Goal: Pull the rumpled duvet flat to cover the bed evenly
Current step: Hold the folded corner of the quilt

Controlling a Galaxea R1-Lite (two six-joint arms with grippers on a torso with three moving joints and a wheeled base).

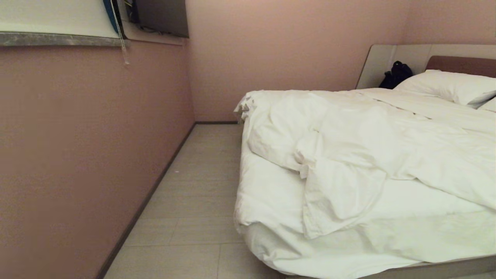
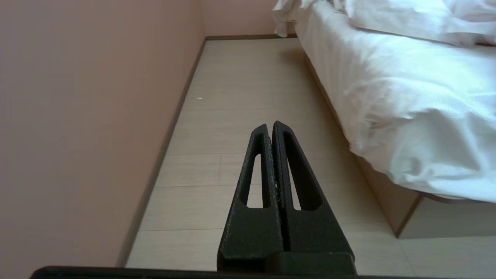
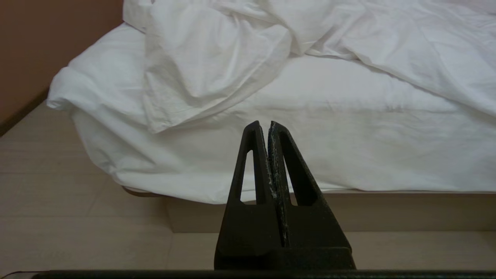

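Currently no step is begun: the duvet (image 1: 348,155) lies bunched across the bed (image 1: 445,267), a folded flap hanging near the foot corner and bare sheet along the foot edge; the left gripper (image 2: 270,126) and right gripper (image 3: 264,124) hang clear, fingers pressed together, holding nothing; the next move likely calls for spreading the right gripper's fingers and reaching that flap.
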